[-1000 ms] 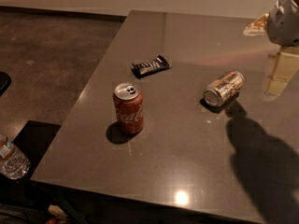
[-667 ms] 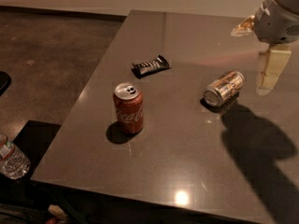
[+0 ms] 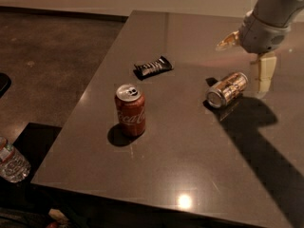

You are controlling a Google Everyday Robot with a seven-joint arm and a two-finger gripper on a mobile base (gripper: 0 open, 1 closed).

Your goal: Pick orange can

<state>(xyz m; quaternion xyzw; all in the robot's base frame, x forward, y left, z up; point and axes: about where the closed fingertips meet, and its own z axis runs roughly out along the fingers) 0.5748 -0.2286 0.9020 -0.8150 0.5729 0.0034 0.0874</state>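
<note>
cream fingers (image 3: 262,74) on gripper (image 3: 241,69) beside orange-gold and white can (image 3: 227,89); red can (image 3: 130,109), white script.

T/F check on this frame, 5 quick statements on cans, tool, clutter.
1. The orange can lies on its side. True.
2. The Coca-Cola can is tipped over. False: it stands upright.
3. The tool is around the orange can. False: it hangs up and right of the can, not around it.
4. The dark snack bar lies farther back than the Coca-Cola can. True.
5. The water bottle stands on the table. False: it is off the table, beyond its lower left edge.
</note>
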